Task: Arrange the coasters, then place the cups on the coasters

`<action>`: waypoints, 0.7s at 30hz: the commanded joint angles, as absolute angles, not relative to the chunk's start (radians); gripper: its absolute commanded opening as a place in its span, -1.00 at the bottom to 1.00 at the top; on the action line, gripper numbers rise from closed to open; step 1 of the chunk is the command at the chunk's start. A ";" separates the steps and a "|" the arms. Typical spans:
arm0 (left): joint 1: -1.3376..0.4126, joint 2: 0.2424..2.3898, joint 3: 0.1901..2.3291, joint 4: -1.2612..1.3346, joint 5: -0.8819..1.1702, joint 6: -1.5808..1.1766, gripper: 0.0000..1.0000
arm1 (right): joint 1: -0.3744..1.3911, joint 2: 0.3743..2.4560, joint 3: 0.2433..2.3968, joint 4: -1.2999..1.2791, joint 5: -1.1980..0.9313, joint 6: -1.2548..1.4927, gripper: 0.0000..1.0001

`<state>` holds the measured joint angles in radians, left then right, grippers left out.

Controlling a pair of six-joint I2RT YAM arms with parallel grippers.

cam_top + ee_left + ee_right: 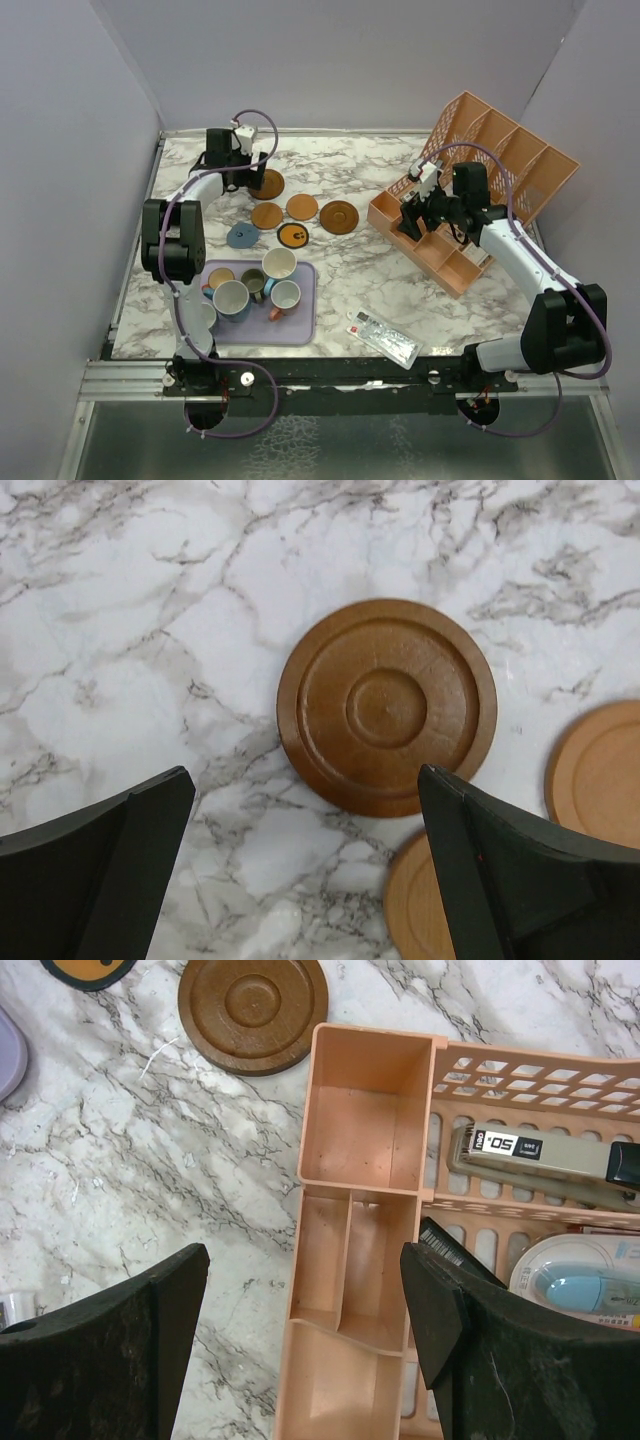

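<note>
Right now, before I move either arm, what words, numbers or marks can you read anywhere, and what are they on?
"50": white on a black label on the grey stapler, which lies in the orange organiser.
Correction tape pack: print too small to read.
Orange coaster: a black mark, too small to make out.
Clear packet: print too blurred to read.

Six thin round coasters lie flat on the marble, and the small handled mugs are bunched on the tray.
At the back there's a dark brown ringed wooden disc (268,183), with its dark brown twin (339,217) off to the right. Between them sit a tan-orange disc (267,215) and a second tan disc (302,207). Nearer, a grey-blue disc (241,235) lies beside an orange disc with a black mark (292,236). A pale mug (279,264), a light blue mug (231,299), an olive-green mug (254,283) and a salmon-handled mug (286,296) stand upright on the lavender rectangular tray (305,330).
</note>
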<state>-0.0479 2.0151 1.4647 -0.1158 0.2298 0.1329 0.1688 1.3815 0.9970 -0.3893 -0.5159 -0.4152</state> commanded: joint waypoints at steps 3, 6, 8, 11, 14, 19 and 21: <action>-0.093 2.136 1.606 -0.122 0.124 0.118 0.98 | 0.164 1.364 1.004 -0.351 -0.546 -0.433 0.56; -0.107 2.192 1.658 -0.158 0.089 0.142 0.95 | 0.164 1.365 1.008 -0.354 -0.551 -0.428 0.55; -0.109 2.218 1.682 -0.181 0.077 0.153 0.94 | 0.164 1.362 1.006 -0.353 -0.549 -0.428 0.55; -0.109 2.239 1.710 -0.207 0.054 0.169 0.90 | 0.164 1.359 1.006 -0.352 -0.545 -0.429 0.54; -0.109 2.244 1.718 -0.224 0.024 0.191 0.83 | 0.164 1.355 1.004 -0.350 -0.548 -0.425 0.54; -0.108 2.244 1.705 -0.228 -0.013 0.214 0.79 | 0.164 1.363 1.003 -0.353 -0.560 -0.427 0.54; -0.107 2.251 1.701 -0.233 -0.018 0.214 0.76 | 0.164 1.369 1.003 -0.353 -0.555 -0.429 0.54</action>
